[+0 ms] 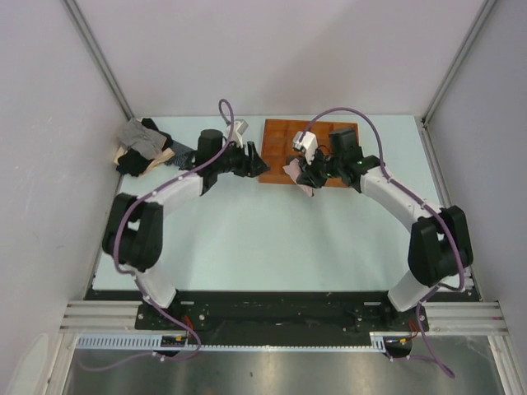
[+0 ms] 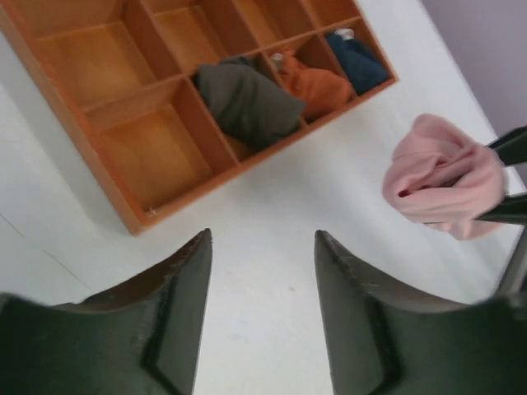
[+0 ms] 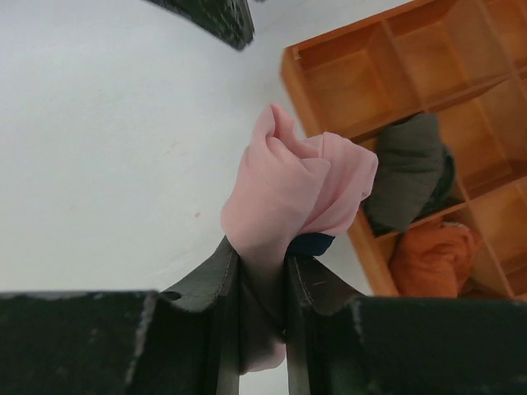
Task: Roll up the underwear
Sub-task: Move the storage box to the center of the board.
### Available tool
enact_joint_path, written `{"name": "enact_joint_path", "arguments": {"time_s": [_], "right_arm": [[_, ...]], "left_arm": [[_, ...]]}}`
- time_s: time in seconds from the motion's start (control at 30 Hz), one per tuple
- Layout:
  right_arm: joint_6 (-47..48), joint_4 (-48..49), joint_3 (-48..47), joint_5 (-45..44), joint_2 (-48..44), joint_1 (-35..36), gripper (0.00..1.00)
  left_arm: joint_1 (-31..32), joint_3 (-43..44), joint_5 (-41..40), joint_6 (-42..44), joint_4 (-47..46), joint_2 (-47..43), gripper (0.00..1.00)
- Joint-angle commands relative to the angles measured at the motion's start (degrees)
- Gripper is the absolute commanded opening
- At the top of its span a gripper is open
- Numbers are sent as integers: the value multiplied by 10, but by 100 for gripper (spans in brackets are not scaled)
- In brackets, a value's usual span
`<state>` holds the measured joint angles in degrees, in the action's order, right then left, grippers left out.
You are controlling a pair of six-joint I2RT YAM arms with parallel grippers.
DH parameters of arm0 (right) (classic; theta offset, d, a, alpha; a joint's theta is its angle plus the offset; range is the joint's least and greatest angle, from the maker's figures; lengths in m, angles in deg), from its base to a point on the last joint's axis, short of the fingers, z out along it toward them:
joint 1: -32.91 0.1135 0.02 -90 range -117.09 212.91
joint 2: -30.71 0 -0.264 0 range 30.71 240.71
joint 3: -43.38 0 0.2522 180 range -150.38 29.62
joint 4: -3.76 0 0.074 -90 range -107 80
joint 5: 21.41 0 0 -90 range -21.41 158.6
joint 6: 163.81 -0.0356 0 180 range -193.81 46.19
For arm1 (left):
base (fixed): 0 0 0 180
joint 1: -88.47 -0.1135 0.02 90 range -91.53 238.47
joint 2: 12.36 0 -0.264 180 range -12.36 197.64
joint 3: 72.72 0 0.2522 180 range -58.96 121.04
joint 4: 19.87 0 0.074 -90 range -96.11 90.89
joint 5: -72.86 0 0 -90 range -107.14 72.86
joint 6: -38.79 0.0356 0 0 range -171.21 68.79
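1. Spotted the underwear (image 3: 296, 189) as a loose pink wad, pinched between the pressed-together fingers of the right gripper (image 3: 262, 263). Seemed lifted off the surface (image 3: 99, 123), just beside the wooden organizer (image 3: 290, 70).
2. Had the left gripper (image 2: 262, 247) spread wide, holding nothing, aimed toward the wad from nearby.
3. Probably risked unrolling: looked held around its middle only, so could have flopped open on any quick swing.
4. Could also have snagged on the organizer rim, or bumped the dark grey bundle (image 2: 247, 103) in the near compartment and dragged it out.
5. Might have clipped the left gripper too, with both so close together.
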<state>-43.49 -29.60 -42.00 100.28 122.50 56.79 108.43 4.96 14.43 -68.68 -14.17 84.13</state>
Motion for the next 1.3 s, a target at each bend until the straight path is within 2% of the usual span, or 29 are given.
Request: {"name": "enact_joint_path", "arguments": {"time_s": [0.0,0.07,0.17,0.23,0.27,0.37,0.5,0.63,0.67,0.73,0.77,0.87,1.1,1.27], "right_arm": [[-66,121,-49,-56,51,14,0],[-76,151,-63,-66,76,17,0],[-88,162,-91,-72,106,17,0],[-98,168,-101,-74,117,15,0],[-100,169,-108,-75,128,16,0],[-109,177,-120,-85,145,19,0],[-132,191,-135,-122,174,29,0],[-159,243,-142,-146,192,36,0],[-166,248,-143,-152,196,38,0],[-170,256,-146,-161,204,41,0],[-171,258,-146,-160,204,41,0],[-184,269,-146,-158,210,41,0],[-183,286,-144,-148,233,47,0],[-186,293,-142,-158,253,57,0]], "left_arm": [[-9,102,-13,-2,44,83,47],[-9,155,-33,10,95,137,41],[-9,201,-85,29,133,186,41],[-9,222,-126,45,149,207,43],[-9,226,-135,47,151,212,49],[-9,239,-150,59,155,228,55],[-8,272,-141,67,178,259,54],[-5,279,-122,68,180,278,37],[-5,279,-116,68,180,280,28],[-3,278,-98,74,183,283,18],[-3,277,-93,75,183,282,11],[1,245,-79,75,173,263,6],[9,112,-61,42,107,203,5],[17,59,-53,17,82,175,9]]}}
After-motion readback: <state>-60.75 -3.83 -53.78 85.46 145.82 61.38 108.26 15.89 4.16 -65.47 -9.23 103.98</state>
